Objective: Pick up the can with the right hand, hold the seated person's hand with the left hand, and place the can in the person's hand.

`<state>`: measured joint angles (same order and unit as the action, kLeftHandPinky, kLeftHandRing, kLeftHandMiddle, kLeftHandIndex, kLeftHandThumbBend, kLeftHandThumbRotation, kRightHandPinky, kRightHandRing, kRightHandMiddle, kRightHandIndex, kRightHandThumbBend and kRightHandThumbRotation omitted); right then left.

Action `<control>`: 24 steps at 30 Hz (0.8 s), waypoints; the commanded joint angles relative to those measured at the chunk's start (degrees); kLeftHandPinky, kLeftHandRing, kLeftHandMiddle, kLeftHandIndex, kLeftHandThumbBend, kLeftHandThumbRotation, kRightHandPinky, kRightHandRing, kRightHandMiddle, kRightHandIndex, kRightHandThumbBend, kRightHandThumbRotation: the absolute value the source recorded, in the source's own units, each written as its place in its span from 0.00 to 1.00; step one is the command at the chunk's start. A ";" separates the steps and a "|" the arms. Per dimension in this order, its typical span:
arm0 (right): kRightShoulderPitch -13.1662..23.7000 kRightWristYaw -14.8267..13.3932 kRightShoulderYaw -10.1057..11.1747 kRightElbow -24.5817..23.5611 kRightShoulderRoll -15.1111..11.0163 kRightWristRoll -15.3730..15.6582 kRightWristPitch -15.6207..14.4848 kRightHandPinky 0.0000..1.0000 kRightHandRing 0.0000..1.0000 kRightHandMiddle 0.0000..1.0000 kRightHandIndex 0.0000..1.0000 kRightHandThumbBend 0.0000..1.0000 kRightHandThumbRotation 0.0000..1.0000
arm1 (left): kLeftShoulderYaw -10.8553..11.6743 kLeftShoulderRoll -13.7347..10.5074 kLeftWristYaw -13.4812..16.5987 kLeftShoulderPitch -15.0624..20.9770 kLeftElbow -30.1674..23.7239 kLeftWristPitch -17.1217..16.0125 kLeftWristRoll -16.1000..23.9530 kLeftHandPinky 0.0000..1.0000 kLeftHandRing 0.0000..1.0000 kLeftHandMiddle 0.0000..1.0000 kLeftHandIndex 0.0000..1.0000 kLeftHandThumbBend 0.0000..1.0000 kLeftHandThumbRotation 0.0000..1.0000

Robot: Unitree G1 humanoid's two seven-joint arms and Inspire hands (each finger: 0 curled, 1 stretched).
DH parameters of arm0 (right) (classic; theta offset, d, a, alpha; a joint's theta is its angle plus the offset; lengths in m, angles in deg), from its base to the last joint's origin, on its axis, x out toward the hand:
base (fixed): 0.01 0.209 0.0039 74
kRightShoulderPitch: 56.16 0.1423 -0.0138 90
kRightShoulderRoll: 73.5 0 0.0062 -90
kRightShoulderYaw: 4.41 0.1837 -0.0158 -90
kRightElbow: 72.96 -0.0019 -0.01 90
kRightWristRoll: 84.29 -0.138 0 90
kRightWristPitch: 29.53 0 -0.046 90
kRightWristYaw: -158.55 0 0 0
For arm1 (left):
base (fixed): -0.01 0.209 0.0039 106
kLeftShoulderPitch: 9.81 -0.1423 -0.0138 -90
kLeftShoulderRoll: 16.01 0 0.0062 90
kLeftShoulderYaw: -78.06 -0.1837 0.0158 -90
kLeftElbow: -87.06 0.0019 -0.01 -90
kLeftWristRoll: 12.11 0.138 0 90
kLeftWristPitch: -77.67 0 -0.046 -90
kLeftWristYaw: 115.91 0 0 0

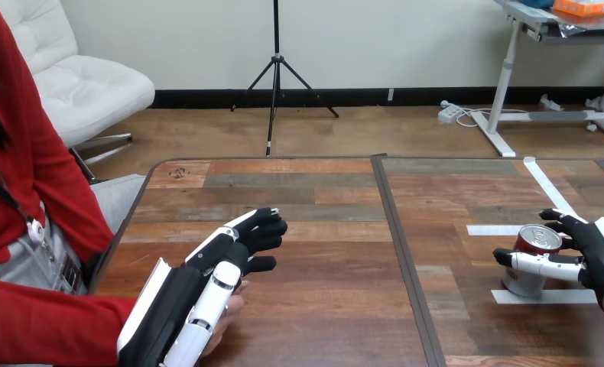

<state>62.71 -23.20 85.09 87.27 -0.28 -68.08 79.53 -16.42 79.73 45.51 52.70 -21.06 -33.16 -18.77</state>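
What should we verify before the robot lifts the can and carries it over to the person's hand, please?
1. Grasp on the can: not ok. The right hand has its thumb across the front and its fingers still open behind.
2. Can upright: ok. It stands on the table, on a white tape mark.
3. Left hand holding the person's hand: not ok. It lies over that hand, but its fingers are open.
4. Person's palm free to receive the can: not ok. The left hand covers most of it.
5. Path from the can to the person's hand: ok. Bare wood lies between them.
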 commanded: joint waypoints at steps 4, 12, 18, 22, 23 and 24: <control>6.64 -1.95 -1.03 -0.14 1.10 0.57 -0.03 0.73 0.82 0.85 0.85 1.00 0.36 | 0.40 -0.03 -0.25 3.08 -1.05 -1.53 -1.04 0.77 0.83 0.82 0.81 0.23 0.96; 7.72 -2.61 -1.83 0.25 1.36 1.05 -1.17 0.72 0.80 0.82 0.81 1.00 0.31 | 0.56 -0.07 -0.65 3.14 -0.82 -1.92 -1.48 0.77 0.84 0.83 0.80 0.22 0.97; 8.30 -3.12 -2.10 0.63 1.72 1.05 -2.26 0.71 0.76 0.77 0.77 1.00 0.24 | 0.68 0.04 -0.55 3.15 -0.66 -2.27 -1.28 0.78 0.84 0.82 0.80 0.21 0.97; 8.65 -3.55 -2.64 0.80 1.79 1.52 -2.74 0.69 0.73 0.74 0.75 0.98 0.18 | 0.68 0.15 -0.56 3.24 -0.53 -2.33 -1.48 0.78 0.84 0.82 0.79 0.21 0.97; 8.71 -3.52 -2.82 0.86 1.77 1.65 -2.65 0.69 0.73 0.73 0.75 0.97 0.17 | 0.72 0.09 -0.61 3.30 -0.43 -2.57 -1.39 0.78 0.84 0.82 0.79 0.21 0.97; 8.74 -3.47 -2.93 0.89 1.75 1.72 -2.55 0.67 0.71 0.72 0.73 0.95 0.14 | 0.75 0.04 -0.63 3.34 -0.37 -2.75 -1.29 0.77 0.84 0.82 0.79 0.21 0.97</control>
<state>66.35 -25.48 83.09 87.94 0.93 -67.10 76.86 -16.38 79.74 44.86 53.14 -21.05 -33.87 -19.36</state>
